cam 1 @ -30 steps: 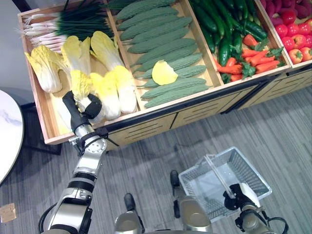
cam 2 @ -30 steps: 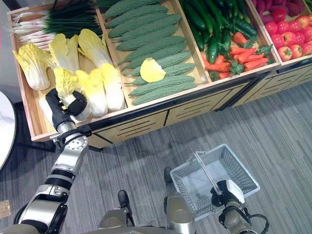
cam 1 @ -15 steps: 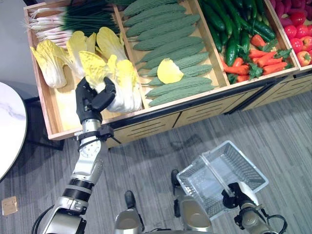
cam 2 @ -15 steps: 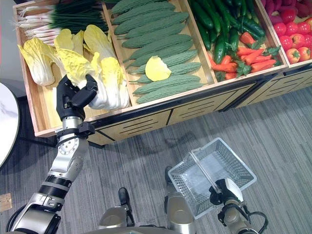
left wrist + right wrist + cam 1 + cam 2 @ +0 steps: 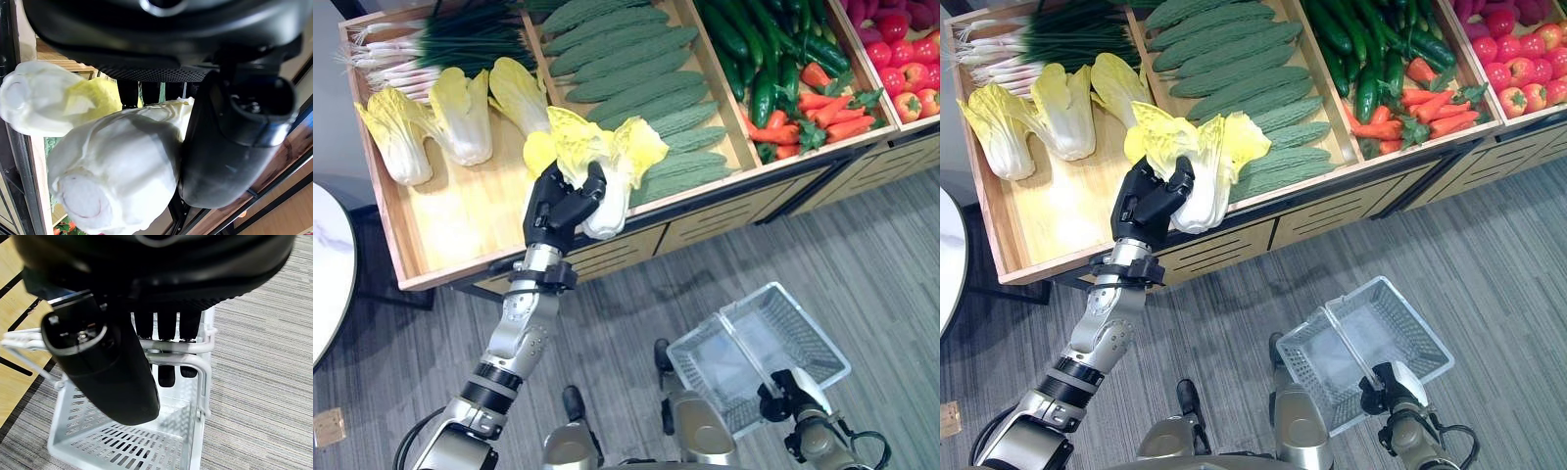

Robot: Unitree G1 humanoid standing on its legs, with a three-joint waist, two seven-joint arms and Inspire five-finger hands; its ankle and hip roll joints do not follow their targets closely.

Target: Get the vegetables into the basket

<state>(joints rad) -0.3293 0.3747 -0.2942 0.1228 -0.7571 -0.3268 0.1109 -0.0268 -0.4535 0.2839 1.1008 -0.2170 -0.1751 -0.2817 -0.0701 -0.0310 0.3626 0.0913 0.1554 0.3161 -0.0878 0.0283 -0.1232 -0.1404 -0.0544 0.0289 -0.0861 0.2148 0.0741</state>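
My left hand (image 5: pixel 558 201) is shut on pale yellow napa cabbage (image 5: pixel 602 196) and holds it in the air over the front edge of the wooden stand (image 5: pixel 460 264). Two white cabbage stems (image 5: pixel 112 181) show side by side against its thumb (image 5: pixel 230 147). Three more napa cabbages (image 5: pixel 460 113) lie in the stand's left compartment. At the lower right, my right hand (image 5: pixel 793 397) is shut on the handle (image 5: pixel 195 363) of a white plastic basket (image 5: pixel 759 352), which hangs above the floor with nothing in it.
The stand also holds spring onions (image 5: pixel 440 44), bitter gourds (image 5: pixel 626 69), cucumbers (image 5: pixel 764 49), carrots (image 5: pixel 822 108) and red produce (image 5: pixel 906 69). A white round table (image 5: pixel 328 274) stands at the left. Grey floor lies between the stand and the basket.
My left hand has lifted the cabbage out of the left compartment and carried it to the right, over the stand's front edge. The basket has stayed low at the right.
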